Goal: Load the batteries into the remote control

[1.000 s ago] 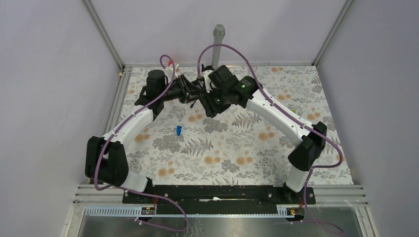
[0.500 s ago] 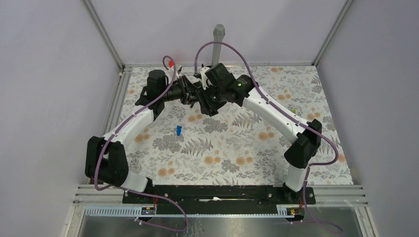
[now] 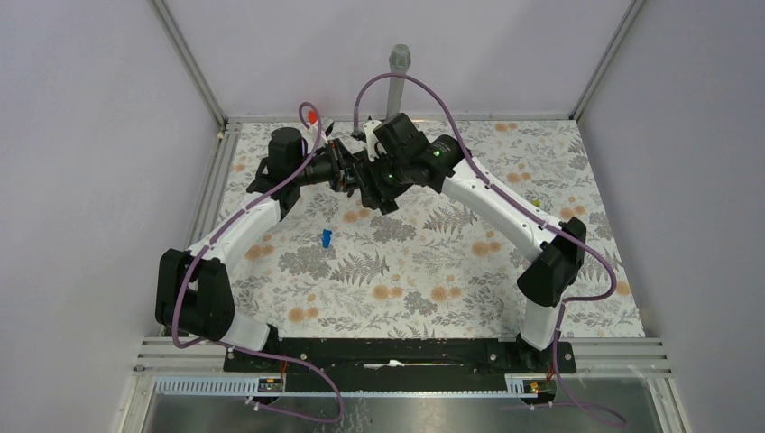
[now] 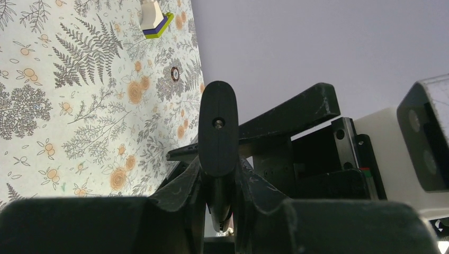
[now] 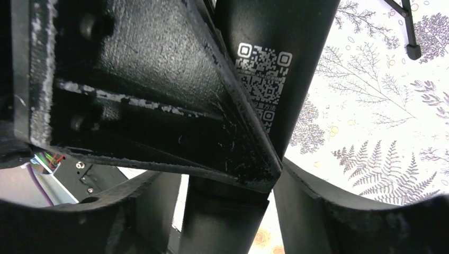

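Note:
The remote control (image 4: 217, 129) is a slim black bar seen end-on in the left wrist view. My left gripper (image 4: 218, 177) is shut on it, both fingers pressed against its sides. In the right wrist view the remote (image 5: 275, 47) shows a white QR sticker and runs between the fingers of my right gripper (image 5: 227, 203), which is open, with light gaps on both sides. A finger (image 5: 132, 95) of the left gripper crosses in front. In the top view both grippers (image 3: 361, 176) meet above the back middle of the table and hide the remote. No orange battery shows clearly.
A small blue piece (image 3: 325, 238) lies on the floral mat left of centre. A yellow-green flat piece (image 3: 538, 202) lies at the right, with a white thing on it (image 4: 152, 16) in the left wrist view. A grey post (image 3: 398, 68) stands at the back wall.
My right arm has shifted a little left and back, bringing its gripper closer around the remote held by my left gripper. The left arm has barely moved.

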